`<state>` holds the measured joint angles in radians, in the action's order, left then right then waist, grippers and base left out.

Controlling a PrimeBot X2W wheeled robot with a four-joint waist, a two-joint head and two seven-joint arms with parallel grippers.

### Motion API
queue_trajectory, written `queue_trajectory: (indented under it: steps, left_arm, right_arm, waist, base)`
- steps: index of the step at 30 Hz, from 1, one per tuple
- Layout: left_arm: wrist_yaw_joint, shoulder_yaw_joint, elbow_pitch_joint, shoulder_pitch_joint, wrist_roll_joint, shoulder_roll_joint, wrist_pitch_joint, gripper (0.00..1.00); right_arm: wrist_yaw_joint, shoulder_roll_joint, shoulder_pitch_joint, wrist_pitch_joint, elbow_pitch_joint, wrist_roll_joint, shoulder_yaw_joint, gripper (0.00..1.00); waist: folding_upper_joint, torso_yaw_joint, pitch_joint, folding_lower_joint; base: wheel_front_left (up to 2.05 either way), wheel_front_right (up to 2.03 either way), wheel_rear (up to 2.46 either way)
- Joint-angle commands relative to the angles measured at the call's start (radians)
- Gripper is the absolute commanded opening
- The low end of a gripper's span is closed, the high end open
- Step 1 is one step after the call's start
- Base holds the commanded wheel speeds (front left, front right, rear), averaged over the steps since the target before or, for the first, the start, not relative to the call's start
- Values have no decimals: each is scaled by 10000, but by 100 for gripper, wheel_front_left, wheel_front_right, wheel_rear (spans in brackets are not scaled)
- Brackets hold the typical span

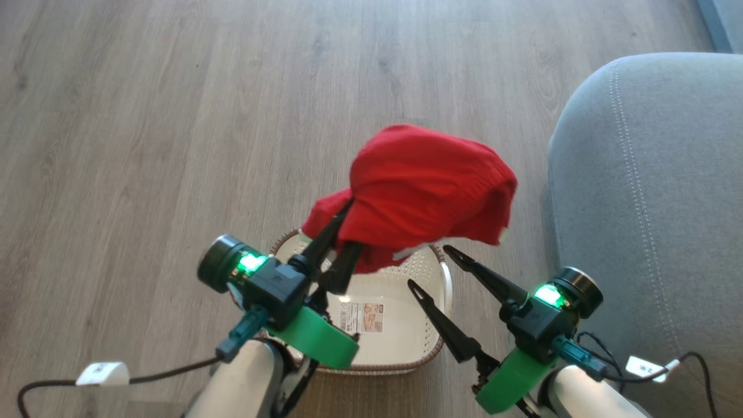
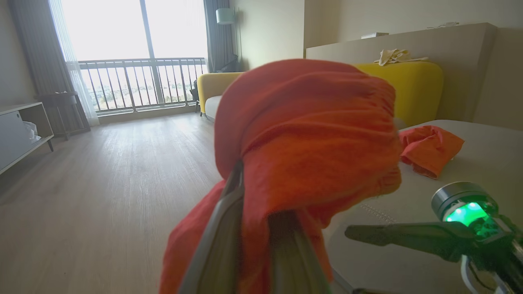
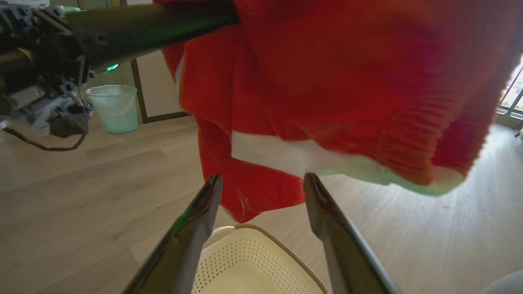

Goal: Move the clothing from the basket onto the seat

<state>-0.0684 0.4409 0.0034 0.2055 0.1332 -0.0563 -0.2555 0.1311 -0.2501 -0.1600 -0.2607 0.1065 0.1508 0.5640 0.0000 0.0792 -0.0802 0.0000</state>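
The left gripper (image 1: 348, 229) has its jaws pinched nearly together on the red knit (image 1: 429, 180), which hangs bunched above the basket (image 1: 406, 325) — lifted clear of it, not yet over the seat (image 1: 650, 191). A second red garment (image 2: 429, 149) lies on the seat. The right gripper (image 1: 429, 266) stands wide open, holding nothing, just under the knit's trailing edge. That's my worry: the grip looks like a small bite at one edge, so a quick swing could shake the knit loose onto the floor (image 1: 174, 116) — or it could snag those open fingers (image 1: 482, 276).

Red garment (image 2: 310, 134) in the left claw (image 2: 259, 204), probably knit
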Motion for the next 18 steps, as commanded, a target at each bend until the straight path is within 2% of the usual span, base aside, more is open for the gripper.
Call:
queue_trajectory:
  steps: [1,18]
  left_arm:
    - [-6,-247,-367,510,-6,60,-63,0]
    - [-360,1099,-77,344,-114,60,-63,0]
  right_arm:
    - [-4,14,-333,-11,-236,73,153,100]
    - [-4,690,-1197,-11,288,-124,479,100]
  waist:
    - [0,31,3,0]
    - [0,313,162,0]
  base:
    - [0,0,0]
    - [0,0,0]
